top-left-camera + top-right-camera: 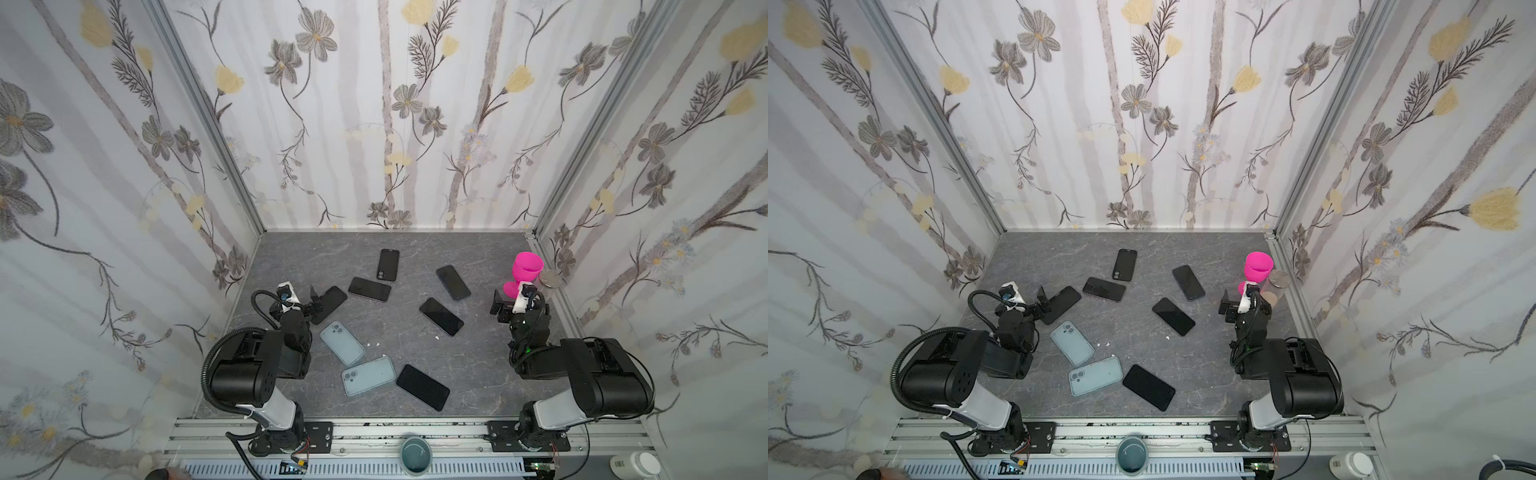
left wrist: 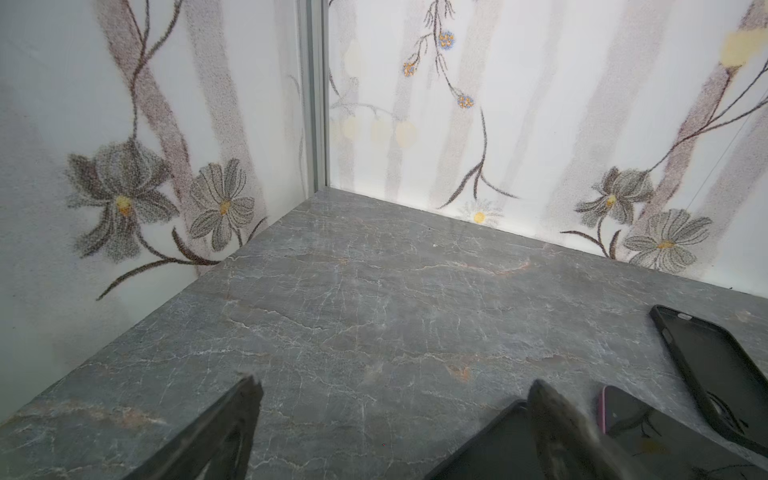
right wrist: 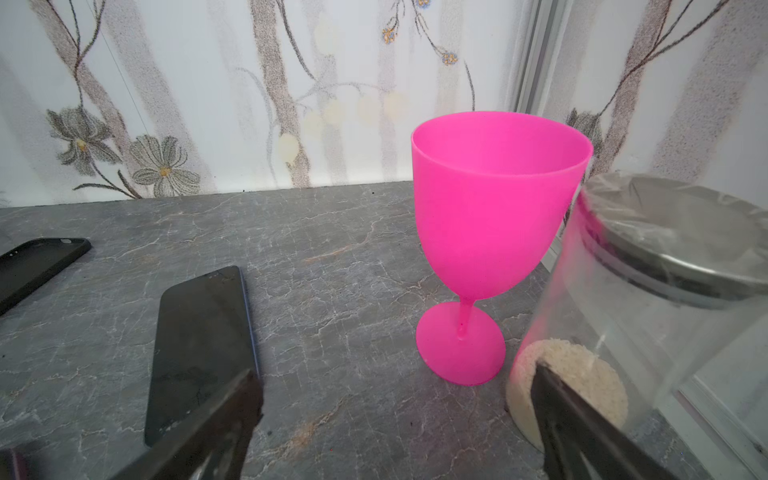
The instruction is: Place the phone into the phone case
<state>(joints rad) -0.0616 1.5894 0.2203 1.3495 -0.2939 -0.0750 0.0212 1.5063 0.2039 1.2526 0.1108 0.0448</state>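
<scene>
Both arms sit low at the sides of the bench [image 1: 478, 365]. Read the bench as a clock in the top views, with 12 at the back wall.

The left tool [image 2: 395, 386] is out around 10 o'clock, jaws spread wide and nothing between them. One of its fingers [image 2: 557, 419] hangs over the end of a black phone [image 1: 332, 302] lying at 10 o'clock. Can't tell if it's actually touching.

The right tool [image 3: 397, 380] is at about 3 o'clock, also wide apart and empty. It faces a pink goblet [image 3: 494, 216] standing upright at 2 o'clock near the bench edge, with a clear jar [image 3: 665, 332] with a metal lid just beside it.

Everything else lies flat on the bench:
- second phone [image 1: 370, 289] at 11 o'clock, near the first one
- third phone [image 1: 453, 282] between 1 and 2 o'clock
- fourth phone [image 1: 441, 316] just off the middle towards 3 o'clock
- fifth phone [image 1: 422, 387] at 5 o'clock, near the front

For cases, there's a black case [image 1: 388, 264] at 12 o'clock, and in the left wrist view it looks hollow, open side up. A pale blue-grey case [image 1: 342, 343] sits between 8 and 9 o'clock. The other pale case [image 1: 368, 375] is at 7 o'clock, its end just beside the fifth phone. Both pale ones show their camera cutouts, and I can't tell if anything's inside them.
</scene>
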